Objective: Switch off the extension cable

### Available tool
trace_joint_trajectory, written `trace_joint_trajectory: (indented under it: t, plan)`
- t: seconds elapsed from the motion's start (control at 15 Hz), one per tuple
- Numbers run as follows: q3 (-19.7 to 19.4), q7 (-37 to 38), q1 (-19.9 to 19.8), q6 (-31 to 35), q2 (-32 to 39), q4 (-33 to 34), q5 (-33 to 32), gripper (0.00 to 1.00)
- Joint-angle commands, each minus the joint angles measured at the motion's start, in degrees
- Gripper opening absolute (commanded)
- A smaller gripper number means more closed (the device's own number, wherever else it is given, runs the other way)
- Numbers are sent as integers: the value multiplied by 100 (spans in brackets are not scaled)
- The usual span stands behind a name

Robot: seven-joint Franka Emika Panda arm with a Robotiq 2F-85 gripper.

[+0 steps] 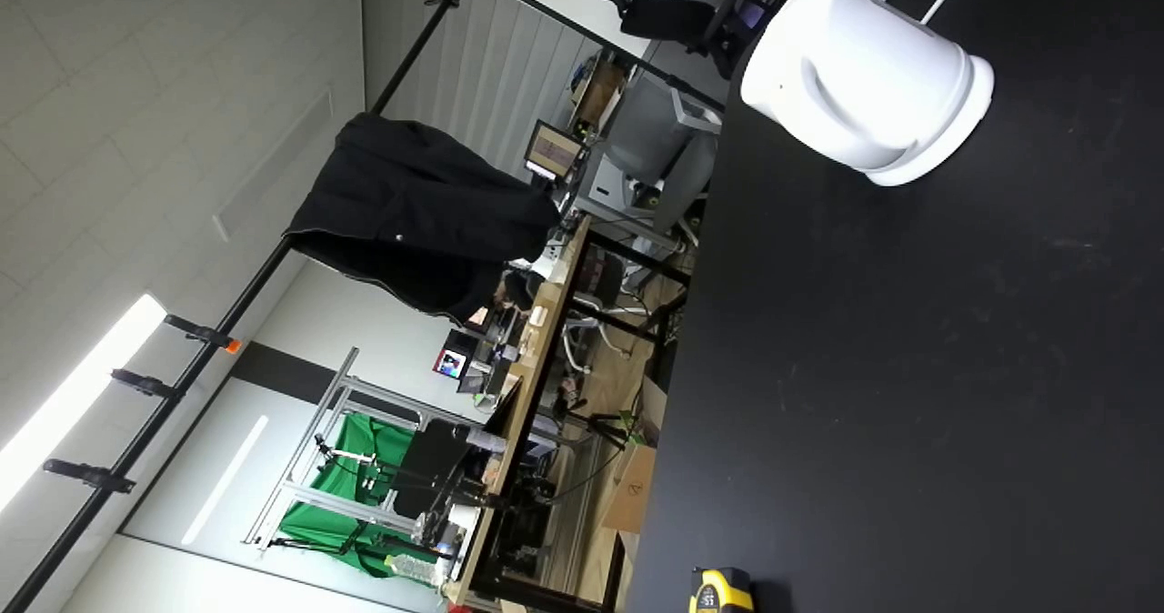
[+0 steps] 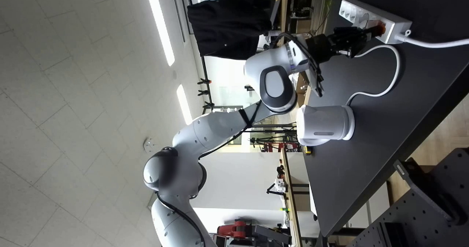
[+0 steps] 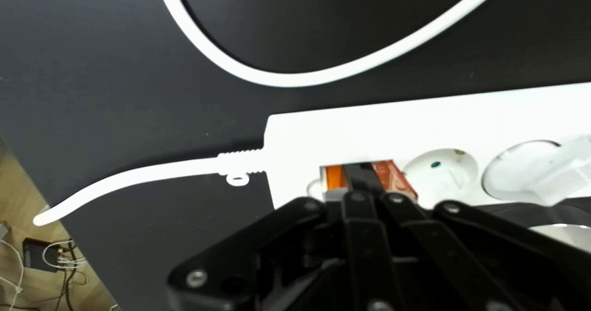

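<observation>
Black gripper [image 3: 364, 177], tips together, apparently holding nothing, sits over the orange switch [image 3: 336, 177]; contact unclear. Directly beneath lies the white extension cable [image 3: 415, 122], long axis left to right in the wrist view, switch near its left end.

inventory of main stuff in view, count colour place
table: 1, black, foreground
extension cable: 1, white, on table
switch: 1, orange, extension cable's cord end
plug: 1, white, in extension cable
kettle: 1, white, on table
kettle cord: 1, white, across table
tape measure: 1, yellow and black, table edge
jacket: 1, black, hanging in background
cloth: 1, green, background
monitors: at least 2, black, background
ceiling lights: at least 2, white, overhead
arm: 1, white and grey, above table
gripper: 1, black, at the switch
</observation>
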Motion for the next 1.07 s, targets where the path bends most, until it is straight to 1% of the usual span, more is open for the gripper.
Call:
trace_joint_trajectory:
  t: [0.0, 0.2, 0.47, 0.53, 0.6, 0.73, 0.8, 1.0]
  plan:
    - [-405, 377, 591, 191, -437, -623, -107, 0]
    - [-1188, 625, 1463, 113, -857, -1022, -301, 0]
    - [-2627, 857, 2968, -99, -1417, -1492, -860, 0]
    - [-2983, 899, 3344, -128, -1484, -1580, -1048, 26]
    - [-3375, 984, 3767, -195, -1521, -1674, -1214, 26]
    - [-4050, 1040, 4505, -333, -1594, -1859, -1494, 39]
    - [-4381, 978, 4848, -354, -1576, -1976, -1610, 47]
    - [-5225, 843, 5732, -410, -1503, -2312, -1561, 67]
